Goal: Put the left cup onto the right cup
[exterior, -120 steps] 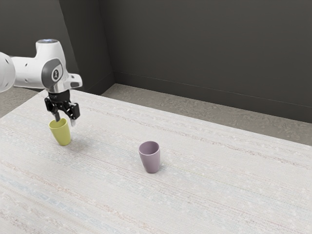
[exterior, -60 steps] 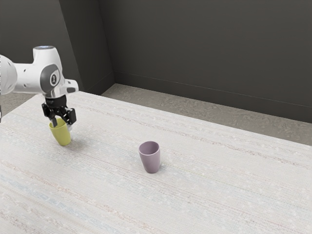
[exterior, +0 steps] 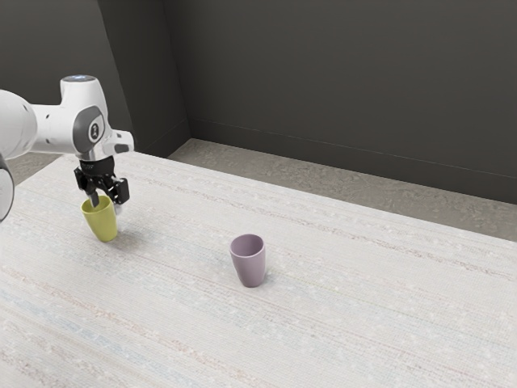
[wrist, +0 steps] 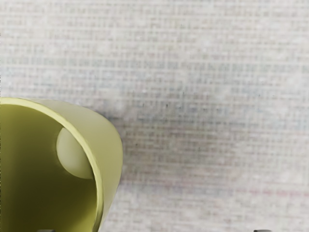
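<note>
Hovering at the rim of the yellow-green plastic cup (exterior: 101, 224), the black two-finger gripper (exterior: 105, 200) is standing with its jaws spread wide, straddling the cup's wall and gripping nothing. That cup is sitting upright on the pale woven-textured table (exterior: 347, 315) — well apart from the mauve plastic cup (exterior: 248, 260) toward the exterior view's right.

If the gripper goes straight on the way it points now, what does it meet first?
Most likely the yellow cup: the gripper hangs right over its rim, pointing down. Whether it touches the rim already, I cannot tell.
</note>
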You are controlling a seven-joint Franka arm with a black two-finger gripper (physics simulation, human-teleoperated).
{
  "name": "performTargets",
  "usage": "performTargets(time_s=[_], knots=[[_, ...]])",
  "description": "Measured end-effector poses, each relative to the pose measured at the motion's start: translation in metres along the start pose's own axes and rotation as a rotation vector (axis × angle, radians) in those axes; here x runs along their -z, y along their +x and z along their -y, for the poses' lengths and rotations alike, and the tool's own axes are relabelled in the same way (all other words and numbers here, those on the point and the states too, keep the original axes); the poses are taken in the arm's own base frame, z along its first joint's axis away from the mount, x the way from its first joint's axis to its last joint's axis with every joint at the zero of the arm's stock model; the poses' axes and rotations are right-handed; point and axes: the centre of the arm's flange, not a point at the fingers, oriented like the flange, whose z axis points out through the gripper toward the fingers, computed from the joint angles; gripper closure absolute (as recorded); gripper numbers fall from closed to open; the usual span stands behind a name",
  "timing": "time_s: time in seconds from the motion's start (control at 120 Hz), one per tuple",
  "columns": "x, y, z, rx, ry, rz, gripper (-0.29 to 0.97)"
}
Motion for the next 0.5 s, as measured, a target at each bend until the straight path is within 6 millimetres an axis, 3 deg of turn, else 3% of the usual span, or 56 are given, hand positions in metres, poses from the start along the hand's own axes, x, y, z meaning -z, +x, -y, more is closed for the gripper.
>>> performTargets(time_s=[0.5], knots=[[-0.016,0.008,0.011,-0.008,0.003,0.014,0.29]])
